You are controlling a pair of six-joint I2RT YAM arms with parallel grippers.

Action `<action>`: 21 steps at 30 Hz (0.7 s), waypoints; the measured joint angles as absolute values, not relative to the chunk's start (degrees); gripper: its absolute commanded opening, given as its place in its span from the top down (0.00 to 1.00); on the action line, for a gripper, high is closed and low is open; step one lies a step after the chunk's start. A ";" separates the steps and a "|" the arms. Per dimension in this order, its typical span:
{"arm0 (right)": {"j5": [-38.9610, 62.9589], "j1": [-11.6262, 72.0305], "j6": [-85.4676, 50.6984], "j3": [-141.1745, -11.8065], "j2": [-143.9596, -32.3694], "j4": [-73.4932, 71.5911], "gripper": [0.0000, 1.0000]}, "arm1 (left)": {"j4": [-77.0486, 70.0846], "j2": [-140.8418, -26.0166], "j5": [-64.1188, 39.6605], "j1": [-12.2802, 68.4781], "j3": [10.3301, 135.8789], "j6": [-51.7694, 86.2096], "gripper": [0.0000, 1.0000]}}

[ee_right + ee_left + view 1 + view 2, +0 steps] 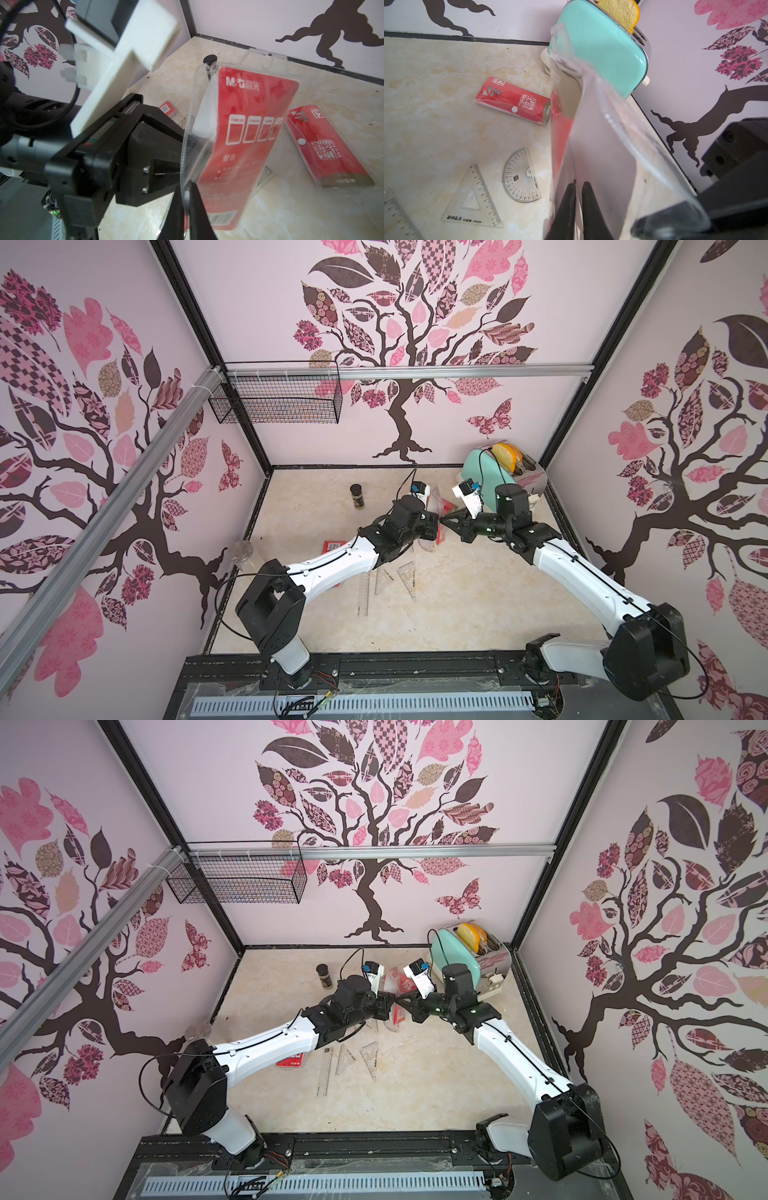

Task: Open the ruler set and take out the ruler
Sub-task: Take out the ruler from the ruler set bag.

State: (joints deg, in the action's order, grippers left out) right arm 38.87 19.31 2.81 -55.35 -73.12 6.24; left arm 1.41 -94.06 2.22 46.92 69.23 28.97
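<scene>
The ruler set (239,135), a clear soft-plastic pouch with a red card insert, hangs upright in the air between the two arms. It is near the toaster (486,477), on the toaster's side toward the middle of the table. The right gripper (187,193) is clamped on the pouch's lower clear edge. The left gripper (579,185) shows only a narrow gap with the pouch's wall running through it, and I cannot tell whether it actually pinches the film. The pouch looks very light, floppy and glossy, so it will probably bow and slip. The firmest holds look like the welded rim and the hang-tab end, not the slack middle. Its mouth gapes on one side, and I cannot tell whether a ruler is inside. A ruler would be thin, stiff and slick, best taken by a protruding end. A second closed set (517,101) lies flat just beside the toaster's foot. A protractor (521,176) and a set square (473,199) lie loose on the table, farther from the toaster.
</scene>
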 measured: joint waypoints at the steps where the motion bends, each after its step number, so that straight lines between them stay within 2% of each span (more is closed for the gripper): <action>1: 39.11 19.31 2.85 -55.35 -73.12 6.24 1.00 | 1.28 -94.35 2.33 46.92 69.34 28.99 0.80; 9: 41.17 19.31 3.03 -55.35 -73.10 6.24 1.00 | -2.81 -95.96 1.19 46.35 69.14 30.50 0.78; 21: 43.07 19.31 3.49 -55.37 -73.12 6.24 1.00 | -19.18 -95.96 -6.87 42.89 62.78 34.50 0.77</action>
State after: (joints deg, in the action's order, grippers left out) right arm 43.07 19.31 3.49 -55.37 -73.12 6.24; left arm -19.18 -95.96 -6.87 42.89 62.78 34.50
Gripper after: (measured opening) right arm 0.076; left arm 0.231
